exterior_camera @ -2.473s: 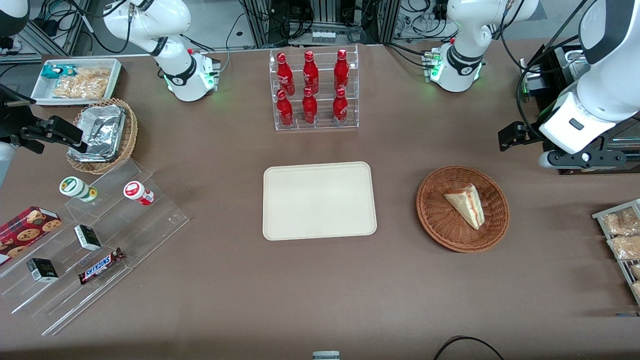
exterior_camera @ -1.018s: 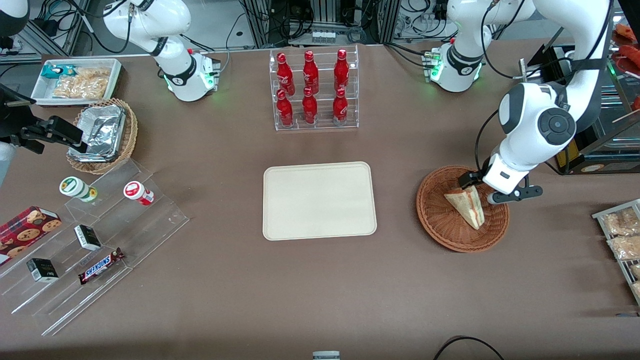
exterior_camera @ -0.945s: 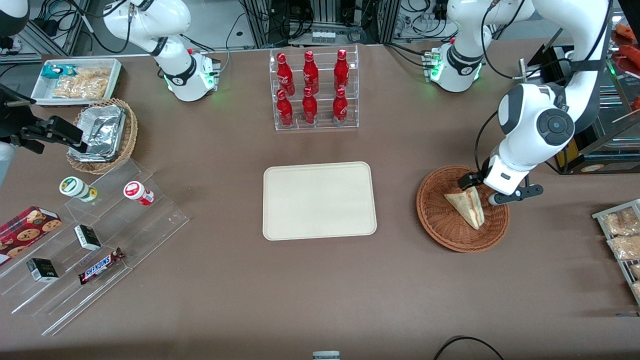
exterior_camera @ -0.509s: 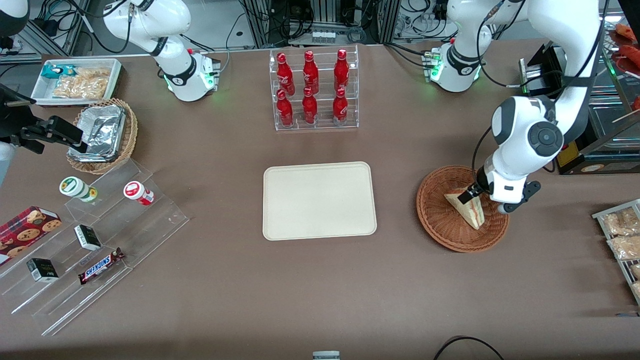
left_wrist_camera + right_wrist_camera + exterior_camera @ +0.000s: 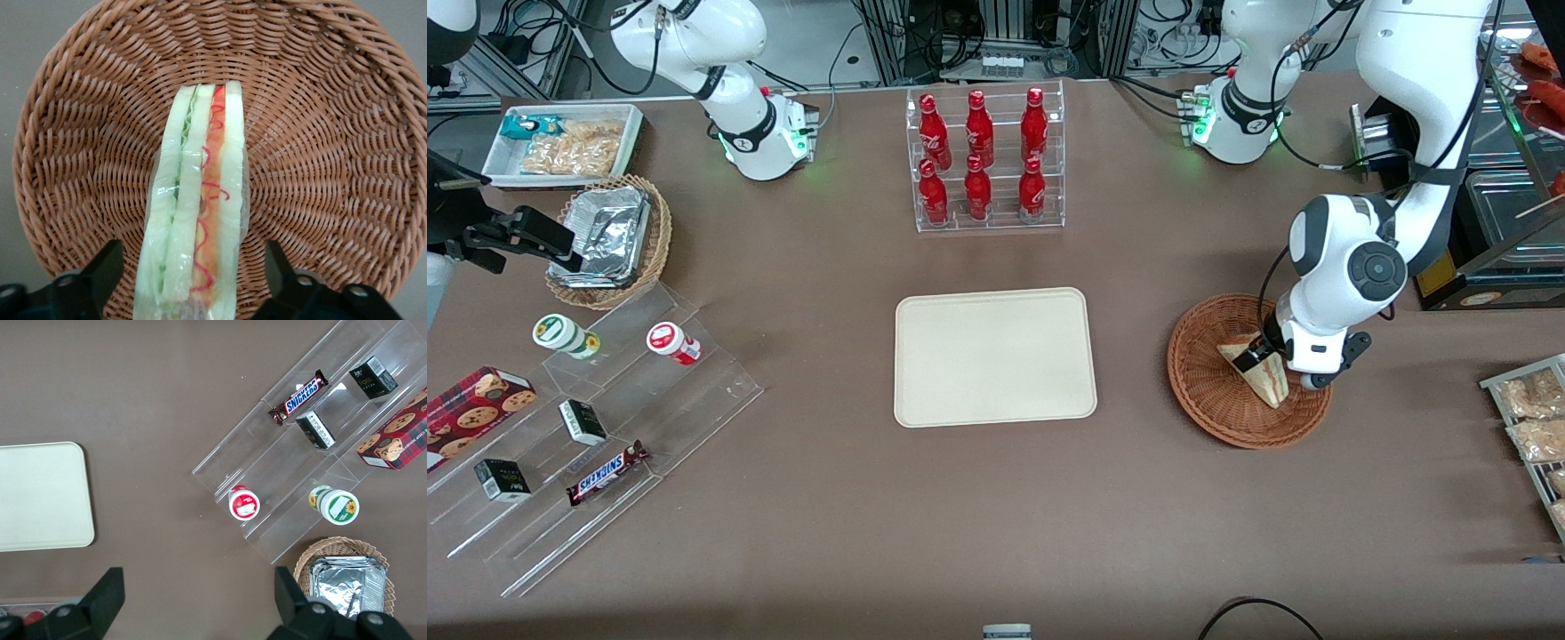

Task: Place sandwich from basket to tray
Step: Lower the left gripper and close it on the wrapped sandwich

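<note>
The sandwich (image 5: pixel 1270 384), a pale bread wedge with red and green filling, lies in the round reddish-brown wicker basket (image 5: pixel 1208 411) toward the working arm's end of the table. My left gripper (image 5: pixel 1267 356) is down in the basket, open, with one black finger on each side of the sandwich. In the left wrist view the sandwich (image 5: pixel 200 200) runs between the fingers (image 5: pixel 100 273) of the gripper (image 5: pixel 193 270), cut edge up, with the basket (image 5: pixel 333 133) all around it. The cream-beige tray (image 5: pixel 996 356) sits at the table's middle; it also shows in the right wrist view (image 5: pixel 40 497).
A clear rack of red bottles (image 5: pixel 984 160) stands farther from the front camera than the tray. A stepped acrylic shelf with snacks (image 5: pixel 587 427), a tan foil-lined basket (image 5: pixel 609 236) and a white bin (image 5: pixel 565 142) lie toward the parked arm's end. Bagged snacks (image 5: pixel 1534 427) lie beside the basket.
The left arm has come in over the basket and lowered. Its gripper has moved down along the sandwich, nearer the front camera, and now straddles it. The sandwich has not moved.
</note>
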